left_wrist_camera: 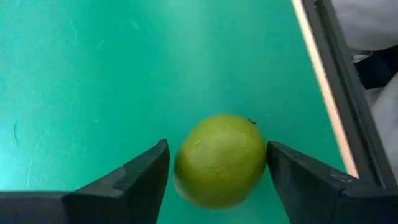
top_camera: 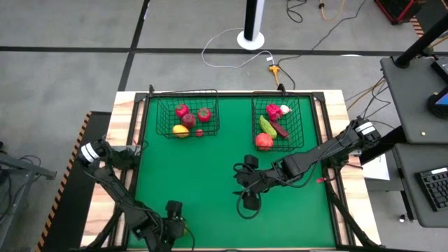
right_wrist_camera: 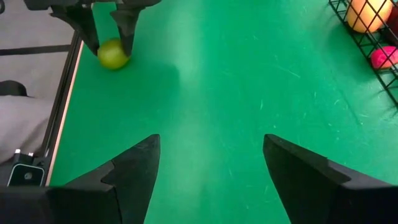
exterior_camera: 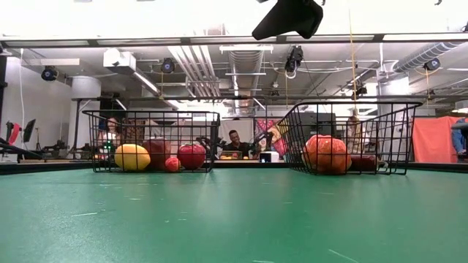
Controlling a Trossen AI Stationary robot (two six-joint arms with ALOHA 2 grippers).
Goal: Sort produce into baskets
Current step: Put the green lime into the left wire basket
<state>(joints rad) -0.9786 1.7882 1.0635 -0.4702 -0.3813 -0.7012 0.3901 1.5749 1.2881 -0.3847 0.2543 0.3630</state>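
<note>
partly hidden lime [left_wrist_camera: 220,160] between left hand [left_wrist_camera: 217,171]

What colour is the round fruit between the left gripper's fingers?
Yellow-green: the round lime sits between the left gripper fingers, best seen in the left wrist view.

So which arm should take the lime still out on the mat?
Left. The left gripper already has its open fingers either side of the lime; the right gripper hangs open over bare mat, well away from it.
</note>
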